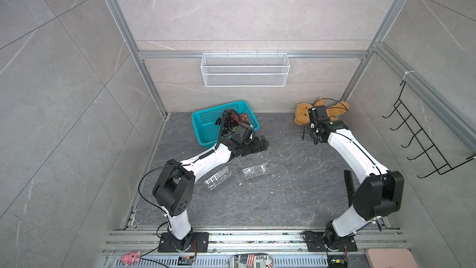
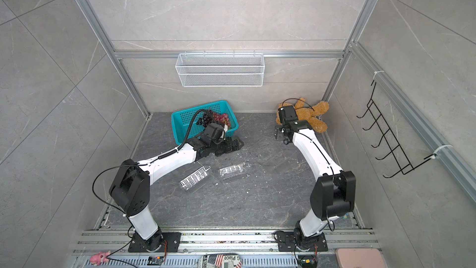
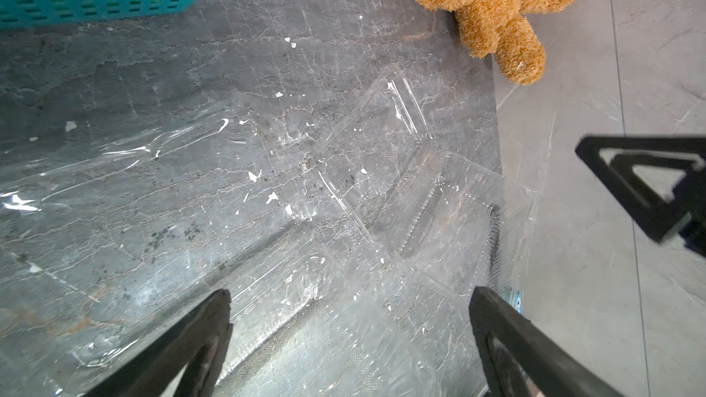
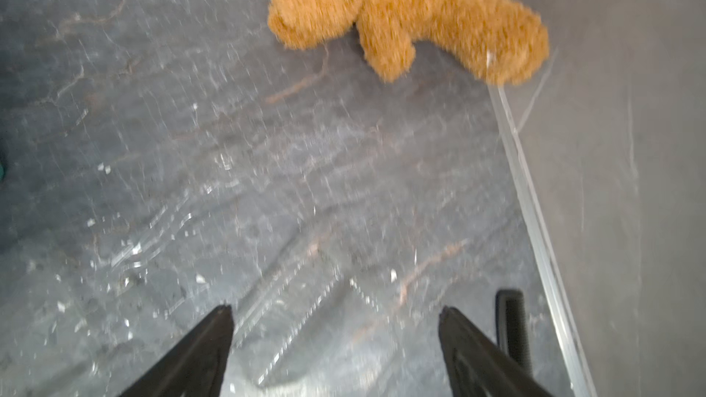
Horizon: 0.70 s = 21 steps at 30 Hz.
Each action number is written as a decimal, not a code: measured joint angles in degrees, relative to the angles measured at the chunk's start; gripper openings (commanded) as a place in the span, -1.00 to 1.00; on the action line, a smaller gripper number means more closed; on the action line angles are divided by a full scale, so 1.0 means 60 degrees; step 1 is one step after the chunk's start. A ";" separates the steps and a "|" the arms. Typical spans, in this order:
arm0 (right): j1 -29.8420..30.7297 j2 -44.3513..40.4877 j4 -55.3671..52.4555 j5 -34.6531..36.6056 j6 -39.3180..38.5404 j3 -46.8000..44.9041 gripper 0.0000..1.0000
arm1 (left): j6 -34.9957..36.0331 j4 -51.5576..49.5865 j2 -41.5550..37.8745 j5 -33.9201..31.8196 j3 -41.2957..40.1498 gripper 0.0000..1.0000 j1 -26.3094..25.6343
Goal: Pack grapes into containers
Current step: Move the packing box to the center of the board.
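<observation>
1. While the grapes [image 1: 230, 122] lay heaped in the teal basket [image 1: 204, 125] at the back of the counter [image 1: 257, 207], dark and reddish bunches together, no berry had reached a box, so I judged the packing not yet begun.
2. Near mid-counter, apart from the basket, lay a slanted container [image 1: 217, 178] and a level container [image 1: 255, 170] just beside it. Both looked empty, and their lids seemed to be down.
3. A third container [image 3: 428, 192] lay open and empty in my left wrist view. In the top views it was only faint glints on the stone.
4. My left jaws were spread wide and held nothing, well above the counter just beside the basket's near corner. Clear plastic showed between their tips.
5. My right jaws were also spread and empty, near the teddy bear [image 4: 382, 13] and well apart from the grapes.
6. By my reckoning everything was left to do: lift each bunch, open the boxes, set the fruit in and close the lids.
7. My left arm [image 1: 206, 155] covered the front of the heap, so I could not tell whether a green bunch lay there. My right wrist view was smeared. The clear plastic edges merged with the counter, so I could not trace where one box ended and the next began.
</observation>
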 measured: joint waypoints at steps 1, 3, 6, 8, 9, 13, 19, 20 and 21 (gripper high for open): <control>-0.0026 0.0441 -0.0186 0.0004 -0.0117 0.0412 0.62 | 0.0000 -0.0051 0.0000 0.0036 0.0066 1.00 -0.0007; -0.0095 0.1242 -0.0350 -0.0044 -0.0328 0.0878 0.57 | 0.0004 -0.0080 0.0000 0.0076 0.0186 1.00 -0.0033; -0.0288 0.1949 -0.0663 -0.0226 -0.0495 0.0841 0.48 | 0.0011 -0.0117 0.0000 0.0175 0.0266 1.00 -0.0073; -0.0463 0.2095 -0.0761 -0.0390 -0.0572 0.0579 0.44 | 0.0036 -0.0168 0.0000 0.0233 0.0270 1.00 -0.0109; -0.0561 0.2095 -0.0805 -0.0481 -0.0579 0.0423 0.37 | 0.0044 -0.0204 0.0007 0.0251 0.0270 1.00 -0.0120; -0.0896 0.2095 -0.0685 -0.0721 -0.0627 -0.0237 0.18 | 0.0091 -0.0299 0.0120 0.0364 0.0386 1.00 -0.0175; -0.1104 0.2065 -0.0288 -0.1115 -0.0565 -0.1563 -0.08 | 0.0113 -0.0288 0.0670 0.0648 0.0739 1.00 -0.0302; -0.1104 0.2044 -0.0215 -0.1169 -0.0554 -0.1756 -0.09 | 0.0117 -0.0288 0.0736 0.0699 0.0747 1.00 -0.0324; -0.1104 0.1993 -0.0135 -0.1224 -0.0517 -0.1956 -0.10 | 0.0117 -0.0313 0.0794 0.0747 0.0747 1.00 -0.0346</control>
